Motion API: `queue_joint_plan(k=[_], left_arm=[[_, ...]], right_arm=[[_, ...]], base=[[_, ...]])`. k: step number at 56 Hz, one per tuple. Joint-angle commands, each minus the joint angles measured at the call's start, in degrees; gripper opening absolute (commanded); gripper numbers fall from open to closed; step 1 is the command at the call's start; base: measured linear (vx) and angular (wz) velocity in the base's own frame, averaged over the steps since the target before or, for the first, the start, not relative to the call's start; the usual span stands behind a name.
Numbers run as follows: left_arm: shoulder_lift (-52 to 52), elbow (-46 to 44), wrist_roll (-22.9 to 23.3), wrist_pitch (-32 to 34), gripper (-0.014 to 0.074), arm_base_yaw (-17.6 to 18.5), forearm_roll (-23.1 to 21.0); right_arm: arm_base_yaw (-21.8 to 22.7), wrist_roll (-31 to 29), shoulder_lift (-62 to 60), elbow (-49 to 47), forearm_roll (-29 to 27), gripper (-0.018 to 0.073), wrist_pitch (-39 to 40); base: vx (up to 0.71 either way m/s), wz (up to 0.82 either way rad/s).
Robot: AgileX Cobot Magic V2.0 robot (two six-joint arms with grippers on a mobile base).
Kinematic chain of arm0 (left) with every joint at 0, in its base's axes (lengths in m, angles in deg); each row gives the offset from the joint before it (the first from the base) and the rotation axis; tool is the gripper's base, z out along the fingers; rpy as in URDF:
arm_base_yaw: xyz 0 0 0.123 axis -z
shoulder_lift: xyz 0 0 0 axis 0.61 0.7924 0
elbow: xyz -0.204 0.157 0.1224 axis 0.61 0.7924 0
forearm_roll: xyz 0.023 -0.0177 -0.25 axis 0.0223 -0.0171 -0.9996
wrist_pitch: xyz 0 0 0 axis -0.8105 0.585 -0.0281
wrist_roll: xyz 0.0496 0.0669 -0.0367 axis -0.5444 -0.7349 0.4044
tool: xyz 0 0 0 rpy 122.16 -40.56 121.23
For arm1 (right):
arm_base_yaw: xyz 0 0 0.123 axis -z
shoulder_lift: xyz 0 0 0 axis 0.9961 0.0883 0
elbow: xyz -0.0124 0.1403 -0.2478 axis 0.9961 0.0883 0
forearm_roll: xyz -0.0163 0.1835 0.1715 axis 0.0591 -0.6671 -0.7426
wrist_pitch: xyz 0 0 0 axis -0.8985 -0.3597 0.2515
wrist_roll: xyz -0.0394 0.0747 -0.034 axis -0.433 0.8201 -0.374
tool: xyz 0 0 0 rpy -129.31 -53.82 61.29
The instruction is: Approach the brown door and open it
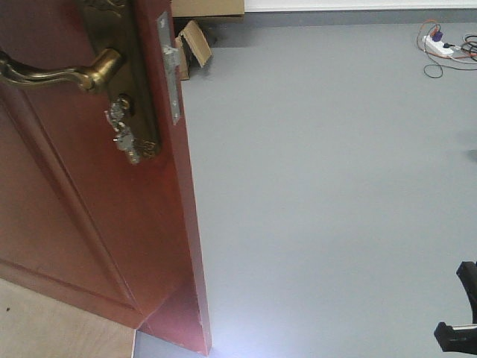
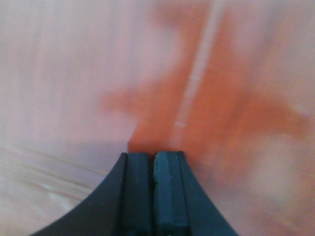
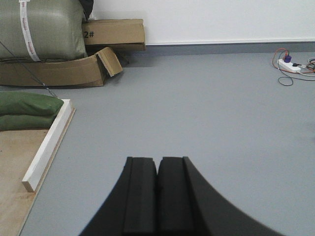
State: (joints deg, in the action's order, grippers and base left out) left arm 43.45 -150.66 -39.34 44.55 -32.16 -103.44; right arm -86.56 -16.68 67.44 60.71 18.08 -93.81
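The glossy reddish-brown wooden door point(image 1: 82, 224) stands ajar at my left, its edge clear of any frame, so opening looks largely done; my left claw point(image 2: 153, 162) is clenched empty against its blurred face; my right claw point(image 3: 157, 167) is clenched empty over grey floor point(image 3: 197, 108).

1. A gray floor point(image 3: 206, 98) filled most of the room.
2. A white power strip point(image 3: 289, 65) with tangled wires lay at 2 o'clock.
3. Brown cardboard boxes point(image 3: 74, 69) sat at 10 o'clock, by the white wall point(image 3: 221, 19).
4. A big green sack point(image 3: 39, 29) rested on the boxes.
5. A white wooden board point(image 3: 48, 143) lay at 9 o'clock.
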Motion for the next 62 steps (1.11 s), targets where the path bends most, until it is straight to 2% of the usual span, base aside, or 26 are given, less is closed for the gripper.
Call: queue_joint_plan(k=[1,62], left_arm=[[-0.8,-1.6,0.1,4.8,-0.0006,0.3,-0.9],[-0.8,-1.6,0.1,4.8,-0.0006,0.3,-0.9]], right_arm=[[0.1,-0.4,-0.3,0.2,0.2,0.0,4.3],[0.1,-0.4,-0.3,0.2,0.2,0.0,4.3]], base=[[0.2,0.0],[0.19,0.03]])
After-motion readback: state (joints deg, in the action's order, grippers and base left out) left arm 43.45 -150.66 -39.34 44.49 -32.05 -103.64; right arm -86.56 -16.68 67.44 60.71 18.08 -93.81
